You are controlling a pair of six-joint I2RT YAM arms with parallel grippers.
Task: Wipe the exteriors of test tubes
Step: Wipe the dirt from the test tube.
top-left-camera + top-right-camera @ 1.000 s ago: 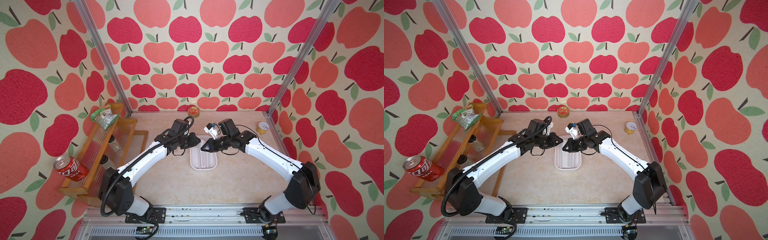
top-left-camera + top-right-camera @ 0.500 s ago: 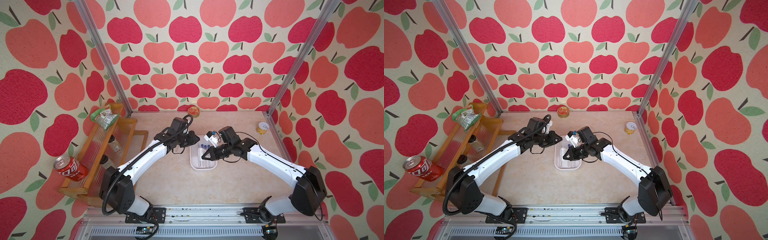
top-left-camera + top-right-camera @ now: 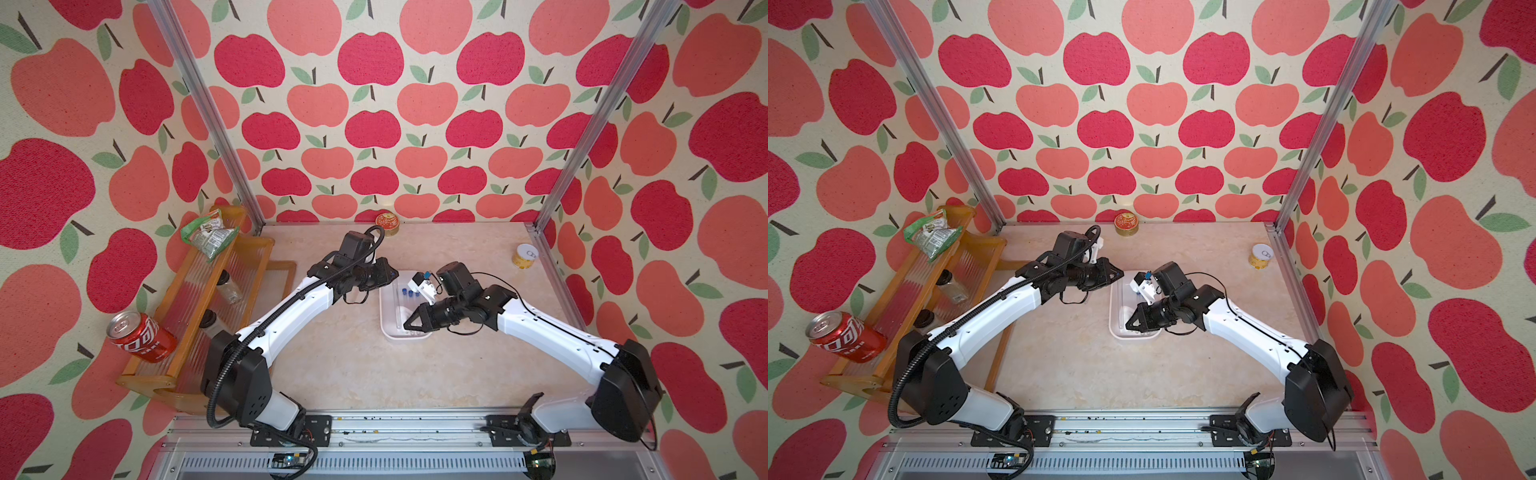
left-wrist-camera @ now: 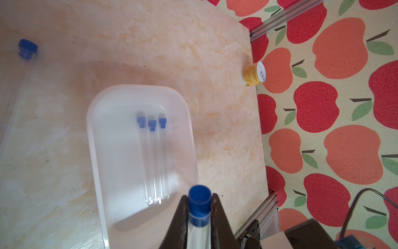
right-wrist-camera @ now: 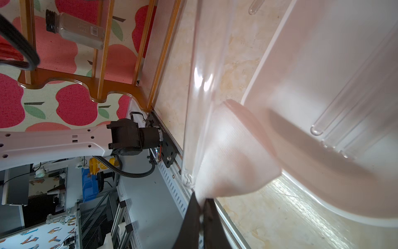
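One tube point(image 5: 202, 86) hangs over the tray's point(image 4: 103, 172) left side, the left gripper point(image 4: 199, 197) pinching it at the blue cap, leaving the glass bare. The right gripper point(image 5: 201, 202) pinches a white cloth point(image 5: 232, 161), laid against the round end to rub. Three tubes point(image 4: 154, 155) lie in the tray.

Red and salmon apples with green leaves pattern the cream walls point(image 3: 370, 124). The flat tabletop point(image 3: 353, 374) is marbled beige. The rectangular plastic tray point(image 4: 137, 88) is translucent white; the thin clear test tubes point(image 4: 153, 161) inside it have blue caps. The soft cloth point(image 5: 232, 163) at its rim is white; the soda can point(image 3: 141, 337) well apart from it is red.
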